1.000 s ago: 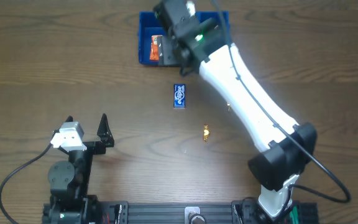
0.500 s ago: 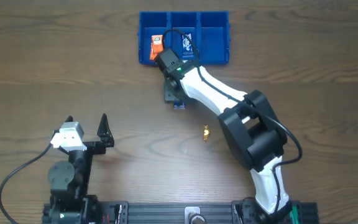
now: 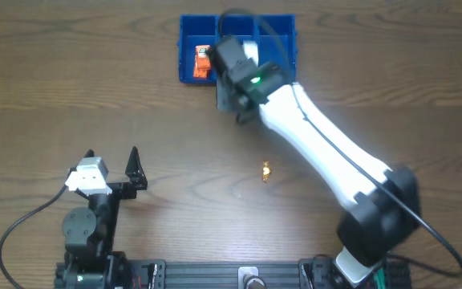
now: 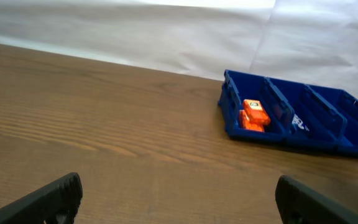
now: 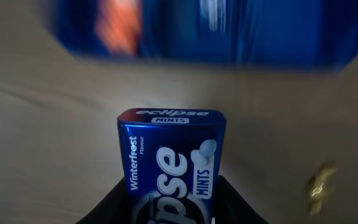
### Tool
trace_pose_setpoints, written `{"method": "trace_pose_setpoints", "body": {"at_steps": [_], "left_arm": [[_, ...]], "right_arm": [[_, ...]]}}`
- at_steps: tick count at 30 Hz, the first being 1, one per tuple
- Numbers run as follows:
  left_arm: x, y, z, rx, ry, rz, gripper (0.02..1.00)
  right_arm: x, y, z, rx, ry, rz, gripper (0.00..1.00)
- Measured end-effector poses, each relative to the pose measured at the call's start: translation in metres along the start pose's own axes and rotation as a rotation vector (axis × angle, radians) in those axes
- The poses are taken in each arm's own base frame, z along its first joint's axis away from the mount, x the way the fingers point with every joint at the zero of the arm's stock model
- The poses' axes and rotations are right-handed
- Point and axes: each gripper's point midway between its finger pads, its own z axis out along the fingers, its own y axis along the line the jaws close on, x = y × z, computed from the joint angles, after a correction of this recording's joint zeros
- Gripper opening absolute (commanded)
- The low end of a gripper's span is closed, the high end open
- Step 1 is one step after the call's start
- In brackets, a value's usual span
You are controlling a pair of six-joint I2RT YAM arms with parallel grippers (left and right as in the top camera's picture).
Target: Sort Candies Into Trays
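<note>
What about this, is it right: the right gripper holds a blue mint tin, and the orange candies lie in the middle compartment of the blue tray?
No. The orange candies lie in an end compartment of the blue tray, not the middle one, as the top view shows. The right gripper does hold the blue mint tin.

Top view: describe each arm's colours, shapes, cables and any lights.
The right arm has a long white link between black joints, a green light near its wrist and a thin black cable along it. The left arm is black, with a white block behind its end effector, whose fingers are black and pointed.
</note>
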Motion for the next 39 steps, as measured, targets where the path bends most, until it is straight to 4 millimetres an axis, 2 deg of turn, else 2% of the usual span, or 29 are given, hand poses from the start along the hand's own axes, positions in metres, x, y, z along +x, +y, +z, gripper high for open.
{"method": "trace_pose_setpoints", "body": {"at_steps": [1,3,4,5,6,7,9,12,14,15,19,20,22,26,28,30,31,32,34,35,36,37,38,39], "left_arm": [[0.0,0.0,0.0,0.0,0.0,0.0,0.998],[0.0,0.0,0.0,0.0,0.001,0.0,0.998],[0.0,0.0,0.0,0.0,0.0,0.0,0.998],[0.0,0.0,0.0,0.0,0.0,0.0,0.996],[0.0,0.0,0.0,0.0,0.0,0.0,0.998],[0.0,0.0,0.0,0.0,0.0,0.0,0.998],[0.0,0.0,0.0,0.0,-0.001,0.0,0.998],[0.0,0.0,0.0,0.0,0.0,0.0,0.998],[0.0,0.0,0.0,0.0,0.0,0.0,0.998],[0.0,0.0,0.0,0.0,0.0,0.0,0.996],[0.0,0.0,0.0,0.0,0.0,0.0,0.996],[0.0,0.0,0.0,0.0,0.0,0.0,0.998],[0.0,0.0,0.0,0.0,0.0,0.0,0.998],[0.0,0.0,0.0,0.0,0.0,0.0,0.998],[0.0,0.0,0.0,0.0,0.0,0.0,0.998],[0.0,0.0,0.0,0.0,0.0,0.0,0.998],[0.0,0.0,0.0,0.0,0.0,0.0,0.998],[0.0,0.0,0.0,0.0,0.0,0.0,0.998],[0.0,0.0,0.0,0.0,-0.002,0.0,0.998],[0.0,0.0,0.0,0.0,0.0,0.0,0.998],[0.0,0.0,0.0,0.0,0.001,0.0,0.996],[0.0,0.0,0.0,0.0,0.001,0.0,0.998],[0.0,0.0,0.0,0.0,0.0,0.0,0.998],[0.0,0.0,0.0,0.0,0.001,0.0,0.996]], "right_arm": [[-0.053,0.009,-0.05,-0.055,-0.155,-0.006,0.198],[-0.094,0.007,-0.073,-0.062,-0.251,-0.008,0.198],[-0.121,0.002,-0.072,-0.055,-0.302,0.006,0.198],[-0.133,-0.004,-0.065,-0.036,-0.31,0.011,0.198],[-0.143,-0.008,-0.051,-0.015,-0.309,0.014,0.198],[-0.152,-0.013,-0.021,0.009,-0.298,0.015,0.198],[-0.143,-0.019,0.032,0.044,-0.224,0.005,0.198],[-0.114,-0.027,0.112,0.066,-0.087,-0.012,0.2],[-0.101,-0.03,0.138,0.074,-0.04,-0.014,0.22],[-0.099,-0.029,0.145,0.071,-0.037,-0.014,0.246],[-0.105,-0.026,0.147,0.057,-0.059,-0.014,0.608],[-0.105,-0.026,0.147,0.054,-0.058,-0.023,0.656],[-0.105,-0.025,0.147,0.053,-0.058,-0.022,0.706],[-0.1,-0.027,0.147,0.056,-0.04,-0.028,0.741],[-0.09,-0.031,0.137,0.068,0.007,-0.033,0.755],[-0.088,-0.034,0.109,0.072,0.027,-0.036,0.759],[-0.085,-0.037,0.086,0.078,0.043,-0.038,0.759],[-0.092,-0.039,0.039,0.065,0.008,-0.033,0.759],[-0.093,-0.044,-0.032,0.038,-0.059,-0.027,0.759],[-0.079,-0.05,-0.047,0.042,-0.049,-0.032,0.757],[-0.067,-0.052,-0.056,0.039,-0.046,-0.038,0.757],[-0.038,-0.056,-0.052,0.048,0.0,-0.049,0.755],[-0.021,-0.056,-0.04,0.05,0.023,-0.049,0.757],[0.01,-0.061,-0.021,0.07,0.089,-0.052,0.748]]}}
